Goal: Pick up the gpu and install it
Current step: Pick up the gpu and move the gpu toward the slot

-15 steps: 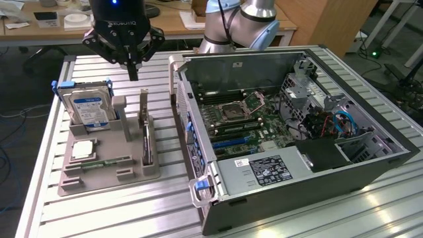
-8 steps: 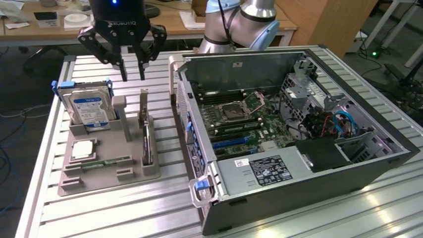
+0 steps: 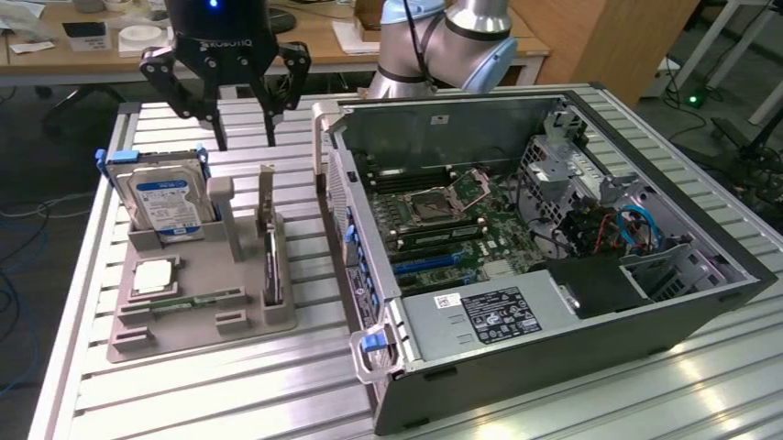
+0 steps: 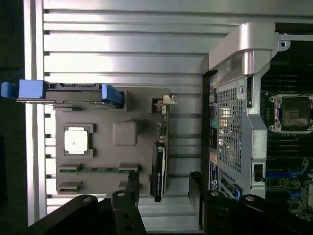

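Observation:
The gpu (image 3: 270, 252) stands on edge in a slot of the grey holder (image 3: 183, 335), its silver bracket end pointing to the back of the table. In the wrist view the gpu (image 4: 160, 164) shows edge-on, with the black cooler on one face. My gripper (image 3: 245, 139) hangs well above the gpu, open, with nothing between its fingers. Seen from the wrist, the gripper (image 4: 164, 186) straddles the line of the card from high up and does not touch it. To the exterior view's right lies the open computer case (image 3: 490, 110), its motherboard (image 3: 453, 220) exposed.
The holder also carries a hard drive (image 3: 171, 202) with blue rails, a square processor (image 3: 157, 275) and a narrow memory stick (image 3: 196, 301). The case's side wall (image 3: 348, 229) rises close beside the gpu. Cables and a drive cage (image 3: 612, 229) fill the case's right part.

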Tool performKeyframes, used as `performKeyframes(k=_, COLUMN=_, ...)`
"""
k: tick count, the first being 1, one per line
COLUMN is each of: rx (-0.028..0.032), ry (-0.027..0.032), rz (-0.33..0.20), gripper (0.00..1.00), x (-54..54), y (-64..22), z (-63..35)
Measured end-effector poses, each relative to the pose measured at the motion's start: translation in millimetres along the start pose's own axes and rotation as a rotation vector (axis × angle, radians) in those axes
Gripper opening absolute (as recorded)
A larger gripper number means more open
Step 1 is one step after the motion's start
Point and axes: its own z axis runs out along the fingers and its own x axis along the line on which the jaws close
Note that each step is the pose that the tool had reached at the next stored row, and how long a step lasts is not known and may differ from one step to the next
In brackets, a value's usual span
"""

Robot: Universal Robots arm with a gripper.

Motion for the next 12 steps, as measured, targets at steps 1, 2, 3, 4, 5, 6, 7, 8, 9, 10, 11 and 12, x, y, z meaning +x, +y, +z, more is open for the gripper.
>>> performKeyframes(k=1, rx=-0.0002, ry=0.0003, rz=-0.005, gripper=0.53, x=-0.1, y=-0.5, z=0.3)
performKeyframes(k=2, rx=-0.0002, ry=0.0007, rz=-0.010, gripper=0.53, x=-0.1, y=-0.9, z=0.7)
performKeyframes(k=3, rx=-0.0002, ry=0.0010, rz=-0.011, gripper=0.53, x=0.0, y=-1.0, z=1.7)
performKeyframes(k=4, rx=-0.0003, ry=0.0013, rz=-0.011, gripper=0.53, x=0.0, y=-1.1, z=3.1)
performKeyframes(k=5, rx=-0.0002, ry=0.0014, rz=-0.011, gripper=0.53, x=0.1, y=-1.2, z=4.9)
performKeyframes(k=6, rx=-0.0002, ry=0.0015, rz=-0.011, gripper=0.53, x=0.0, y=-1.7, z=6.6)
performKeyframes(k=7, rx=-0.0002, ry=0.0017, rz=-0.011, gripper=0.53, x=0.0, y=-2.4, z=8.3)
performKeyframes(k=8, rx=-0.0002, ry=0.0021, rz=-0.011, gripper=0.53, x=0.1, y=-3.6, z=10.0)
performKeyframes(k=9, rx=-0.0002, ry=0.0029, rz=-0.011, gripper=0.53, x=0.1, y=-5.4, z=11.1)
performKeyframes(k=10, rx=-0.0001, ry=0.0035, rz=-0.011, gripper=0.53, x=0.0, y=-8.4, z=12.0)
performKeyframes(k=11, rx=-0.0002, ry=0.0041, rz=-0.011, gripper=0.53, x=0.1, y=-11.1, z=12.6)
performKeyframes(k=12, rx=-0.0001, ry=0.0043, rz=-0.011, gripper=0.53, x=0.1, y=-13.1, z=13.3)
